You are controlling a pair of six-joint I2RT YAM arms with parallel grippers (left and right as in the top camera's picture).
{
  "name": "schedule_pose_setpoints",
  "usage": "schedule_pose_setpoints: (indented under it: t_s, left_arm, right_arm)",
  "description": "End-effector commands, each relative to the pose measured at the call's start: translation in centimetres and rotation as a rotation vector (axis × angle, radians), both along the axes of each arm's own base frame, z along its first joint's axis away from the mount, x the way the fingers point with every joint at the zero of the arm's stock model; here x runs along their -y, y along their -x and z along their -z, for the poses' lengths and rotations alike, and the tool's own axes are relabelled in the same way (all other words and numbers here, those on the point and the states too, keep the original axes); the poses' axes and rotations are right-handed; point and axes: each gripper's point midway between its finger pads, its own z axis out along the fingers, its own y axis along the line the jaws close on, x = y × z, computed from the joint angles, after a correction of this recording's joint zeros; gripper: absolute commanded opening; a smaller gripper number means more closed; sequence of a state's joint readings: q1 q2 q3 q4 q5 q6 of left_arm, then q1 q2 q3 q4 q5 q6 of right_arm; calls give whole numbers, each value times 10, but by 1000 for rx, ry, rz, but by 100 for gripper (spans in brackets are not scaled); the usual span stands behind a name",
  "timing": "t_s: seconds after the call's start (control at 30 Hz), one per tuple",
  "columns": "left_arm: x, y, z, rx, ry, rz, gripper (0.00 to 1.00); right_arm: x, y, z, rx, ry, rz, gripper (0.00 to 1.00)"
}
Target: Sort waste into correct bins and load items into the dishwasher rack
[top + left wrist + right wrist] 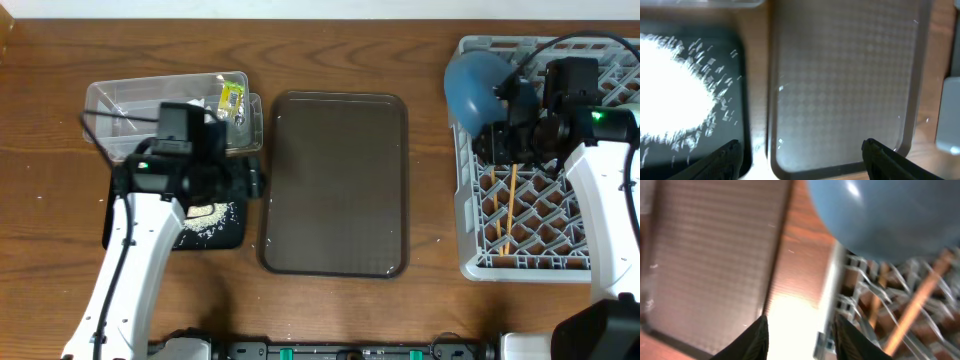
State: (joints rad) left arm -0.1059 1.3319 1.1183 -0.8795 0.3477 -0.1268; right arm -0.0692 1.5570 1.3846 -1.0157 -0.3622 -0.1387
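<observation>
In the overhead view my left gripper (251, 181) hangs open and empty over the gap between the black tray (236, 232) and the brown tray. White rice (670, 95) lies heaped in the black tray. Behind it, the clear tub (130, 100) holds the green-and-yellow wrapper (232, 97). My right gripper (800, 340) is open with nothing in it, over the left edge of the grey dishwasher rack (480, 262). The blue bowl (476, 84) stands in the rack's far left corner. Two wooden chopsticks (511, 205) lie in the rack's grid.
The large flat brown tray (335, 180) lies between the bins and the rack. A few rice grains are scattered on the table beside it. My right arm covers much of the rack's right side.
</observation>
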Motion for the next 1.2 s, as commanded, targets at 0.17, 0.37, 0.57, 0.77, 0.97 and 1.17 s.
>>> schedule_pose_setpoints:
  t_s: [0.17, 0.37, 0.57, 0.77, 0.97, 1.17]
  left_arm:
    - [-4, 19, 7, -37, -117, 100, 84]
    - [-9, 48, 11, -144, -127, 105, 84]
    - [-22, 49, -15, -7, -184, 72, 87]
    - [-32, 62, -45, 225, -201, 29, 93]
    - [-35, 81, -56, 425, -171, 1, 93]
    - [-35, 83, -68, 507, -161, -8, 94]
  right_arm:
    - [10, 9, 10, -83, 40, 96, 45]
    - [18, 29, 11, -155, 45, 129, 40]
    - [24, 47, 5, -135, 85, 159, 41]
    - [24, 65, -8, 97, 97, 172, 51]
    - [23, 93, -22, 372, 79, 222, 99]
    - [22, 117, -19, 460, 80, 228, 99]
